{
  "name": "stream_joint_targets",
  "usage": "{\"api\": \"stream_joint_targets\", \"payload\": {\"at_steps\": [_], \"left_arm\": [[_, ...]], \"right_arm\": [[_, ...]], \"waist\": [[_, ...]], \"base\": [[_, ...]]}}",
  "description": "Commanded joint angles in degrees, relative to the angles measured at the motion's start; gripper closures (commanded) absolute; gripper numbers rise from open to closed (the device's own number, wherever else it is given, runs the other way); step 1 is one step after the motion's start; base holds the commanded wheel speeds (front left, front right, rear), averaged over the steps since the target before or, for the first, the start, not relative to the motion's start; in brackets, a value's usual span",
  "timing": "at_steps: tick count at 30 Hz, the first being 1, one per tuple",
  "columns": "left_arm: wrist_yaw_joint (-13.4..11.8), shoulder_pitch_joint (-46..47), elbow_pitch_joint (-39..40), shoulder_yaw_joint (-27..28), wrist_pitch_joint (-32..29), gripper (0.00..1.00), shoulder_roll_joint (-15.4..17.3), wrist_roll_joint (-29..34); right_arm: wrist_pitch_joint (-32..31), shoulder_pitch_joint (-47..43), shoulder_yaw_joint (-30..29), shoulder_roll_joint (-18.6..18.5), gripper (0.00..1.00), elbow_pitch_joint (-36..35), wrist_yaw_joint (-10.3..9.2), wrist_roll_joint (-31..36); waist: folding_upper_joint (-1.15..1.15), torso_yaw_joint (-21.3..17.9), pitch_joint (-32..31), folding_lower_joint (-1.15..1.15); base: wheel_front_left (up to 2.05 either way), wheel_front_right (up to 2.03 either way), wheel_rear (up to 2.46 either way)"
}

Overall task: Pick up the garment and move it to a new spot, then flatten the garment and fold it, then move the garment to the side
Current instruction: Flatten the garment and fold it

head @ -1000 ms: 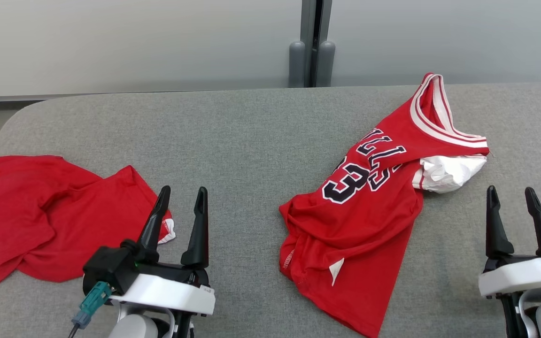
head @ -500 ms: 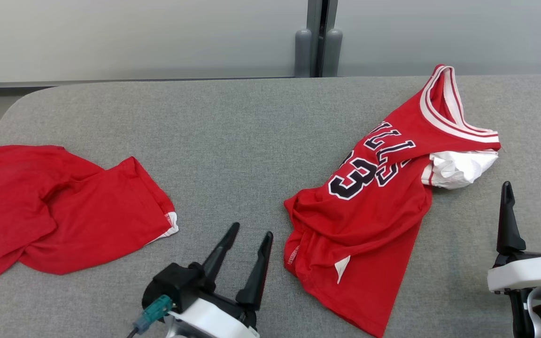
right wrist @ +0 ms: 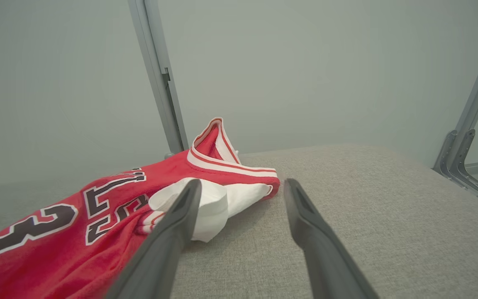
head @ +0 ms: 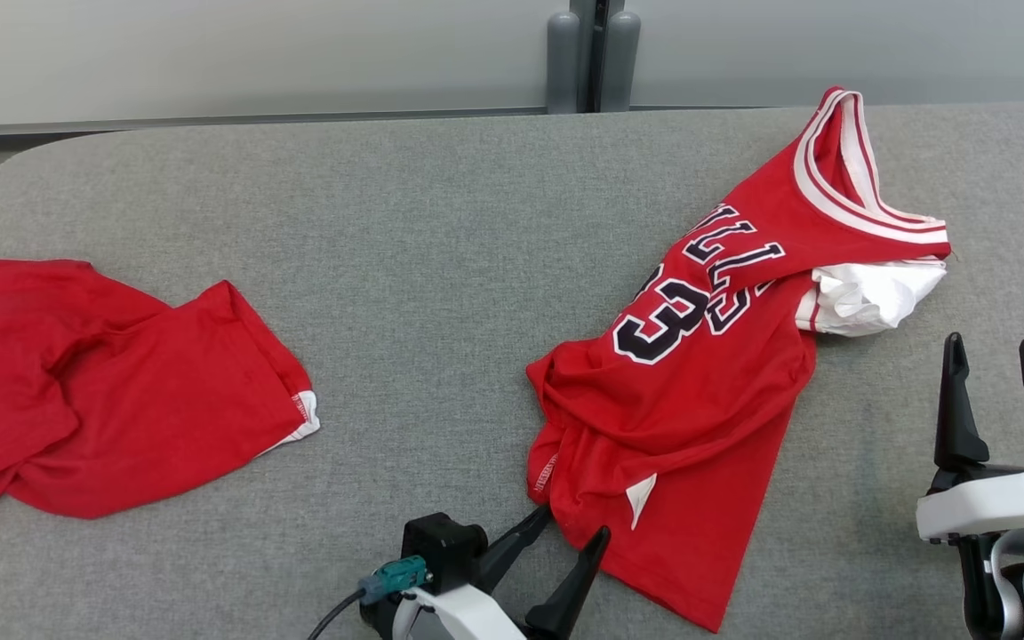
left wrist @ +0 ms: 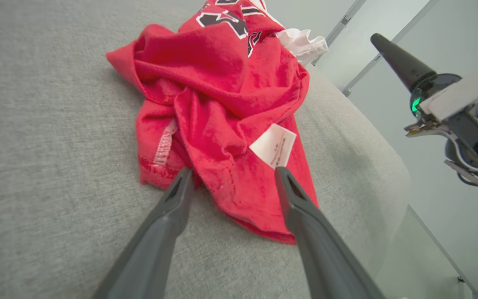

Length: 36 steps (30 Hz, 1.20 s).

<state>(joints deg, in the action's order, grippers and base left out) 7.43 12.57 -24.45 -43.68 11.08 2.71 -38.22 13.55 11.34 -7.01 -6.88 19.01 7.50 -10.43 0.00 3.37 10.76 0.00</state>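
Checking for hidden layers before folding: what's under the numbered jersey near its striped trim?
Crumpled white fabric pokes out beneath the jersey, resting on the grey surface. How far it runs underneath is covered.

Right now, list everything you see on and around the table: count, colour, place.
jersey: one, red with white trim and dark lettering, crumpled on the table's right half
cloth: one, plain red, bunched at the table's left edge
label: one, white, by the jersey's near hem
table: one, grey fabric top
post: one, grey, behind the far edge
wall: one, pale grey, behind the table
left gripper: one, dark fingers, open at the jersey's near hem
right gripper: one, dark fingers, open, right of the jersey
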Motion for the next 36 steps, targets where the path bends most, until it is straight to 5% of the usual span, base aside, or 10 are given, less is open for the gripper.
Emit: {"api": "stream_joint_targets", "payload": {"at_steps": [1,6,8,20,28,36], "left_arm": [[0.00,1.51,-1.28,-0.39,-0.35,0.00,0.32,-1.01],[0.01,4.02,-5.05,-1.31,-0.18,0.01,0.30,-2.37],[0.02,4.80,-5.57,-1.89,0.42,1.00,0.29,-3.02],[-0.16,8.99,-2.46,2.14,3.95,1.00,3.77,-2.97],[-2.10,16.95,9.48,12.72,4.08,1.00,9.96,6.78],[-2.38,9.03,11.81,11.48,4.06,1.00,12.54,13.41]], "right_arm": [[0.29,0.74,-0.05,-0.07,0.00,0.07,-0.02,0.46],[0.67,1.37,-0.01,-0.04,0.00,0.43,-0.02,0.62],[0.65,1.58,-0.12,-0.02,0.00,0.50,-0.02,0.63],[1.12,1.79,-0.65,0.37,0.00,2.23,-0.02,1.26],[1.26,2.21,0.24,1.35,0.00,4.82,-0.02,1.92],[1.49,1.37,1.72,2.23,0.00,6.86,-0.02,1.61]], "waist": [[0.00,-0.49,0.47,0.00],[0.00,-1.42,1.15,0.00],[0.00,-1.70,1.29,0.00],[0.00,-1.23,0.06,0.00],[0.00,-0.50,-2.23,0.00],[0.00,-0.61,-2.68,0.00]], "base": [[0.00,0.00,0.00],[0.00,0.00,0.00],[0.00,0.00,0.00],[0.00,0.00,0.00],[0.00,0.00,0.00],[0.00,0.00,0.00]]}}
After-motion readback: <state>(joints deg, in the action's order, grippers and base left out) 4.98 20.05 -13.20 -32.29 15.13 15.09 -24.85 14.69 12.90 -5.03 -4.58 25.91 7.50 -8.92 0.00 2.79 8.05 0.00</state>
